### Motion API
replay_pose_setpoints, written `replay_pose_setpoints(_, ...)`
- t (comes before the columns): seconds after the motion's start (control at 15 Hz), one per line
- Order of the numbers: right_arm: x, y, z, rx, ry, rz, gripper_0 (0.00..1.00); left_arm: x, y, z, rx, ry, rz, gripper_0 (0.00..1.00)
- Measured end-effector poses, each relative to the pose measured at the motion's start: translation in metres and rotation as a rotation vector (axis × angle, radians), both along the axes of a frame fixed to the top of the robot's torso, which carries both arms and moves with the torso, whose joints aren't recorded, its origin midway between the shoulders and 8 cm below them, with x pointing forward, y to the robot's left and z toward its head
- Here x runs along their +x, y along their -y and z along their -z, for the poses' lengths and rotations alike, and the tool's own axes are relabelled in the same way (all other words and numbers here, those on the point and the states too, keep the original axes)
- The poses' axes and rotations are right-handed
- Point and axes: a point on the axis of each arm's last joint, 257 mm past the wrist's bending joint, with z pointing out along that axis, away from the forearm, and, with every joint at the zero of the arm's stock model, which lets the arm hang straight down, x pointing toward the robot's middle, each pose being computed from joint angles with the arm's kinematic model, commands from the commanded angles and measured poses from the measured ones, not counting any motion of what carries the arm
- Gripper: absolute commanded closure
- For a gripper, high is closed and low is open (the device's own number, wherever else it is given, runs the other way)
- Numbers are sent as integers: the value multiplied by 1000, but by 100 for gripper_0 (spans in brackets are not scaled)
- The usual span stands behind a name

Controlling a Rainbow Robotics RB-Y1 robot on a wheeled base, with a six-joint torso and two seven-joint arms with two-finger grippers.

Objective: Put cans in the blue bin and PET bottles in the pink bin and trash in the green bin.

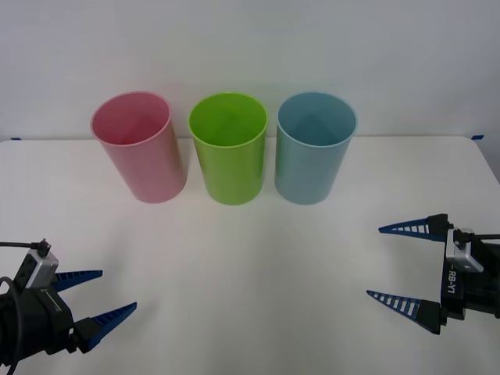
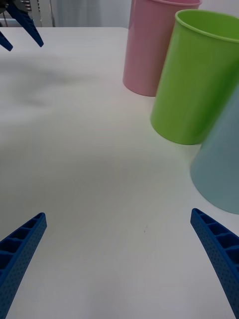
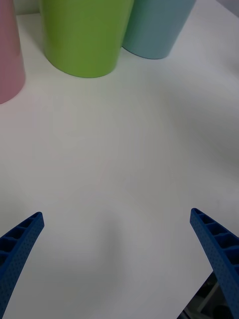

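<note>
Three bins stand upright in a row along the far side of the white table (image 1: 250, 266). From the front view you see the pink bin (image 1: 141, 147) on the left, the green bin (image 1: 228, 148) in the middle and the blue bin (image 1: 315, 147) on the right. Neighbouring bins stand just beside each other; whether their walls touch cannot be told. All three mouths are open toward you, and the parts of their insides that you can see hold nothing.

Your left gripper (image 1: 90, 301) sits low at the near left corner of the table, well apart from the bins. Its two blue ribbed fingers (image 1: 109, 320) are spread and point toward the middle of the table, with nothing between them. In the left wrist view the same fingers (image 3: 20, 244) flank bare tabletop, and beyond them you see the lower walls of the pink bin (image 3: 9, 55), the green bin (image 3: 84, 37) and the blue bin (image 3: 154, 25).

Your right gripper (image 1: 387, 262) sits at the near right edge of the table, also well apart from the bins. Its jaws are spread wide and hold nothing. In the right wrist view its fingers (image 2: 219, 249) frame bare tabletop, with the blue bin (image 2: 221, 164) nearest, the green bin (image 2: 199, 79) next and the pink bin (image 2: 149, 47) beyond. The left gripper (image 2: 21, 31) appears farther off across the table.
</note>
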Motion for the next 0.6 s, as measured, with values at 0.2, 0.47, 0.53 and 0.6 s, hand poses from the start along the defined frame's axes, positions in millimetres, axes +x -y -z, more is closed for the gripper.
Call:
replay_pose_setpoints(0.2, 0, 0, 0, 0, 0, 0, 0, 3, 5, -4, 2, 11, 20, 0)
replay_pose_setpoints(0.47, 0, 0, 0, 0, 0, 0, 0, 3, 4, -4, 10, 10, 21, 0)
replay_pose_setpoints(0.53, 0, 0, 0, 0, 0, 0, 0, 3, 4, -4, 10, 10, 21, 0)
replay_pose_setpoints(0.6, 0, 0, 0, 0, 0, 0, 0, 3, 4, -4, 10, 10, 21, 0)
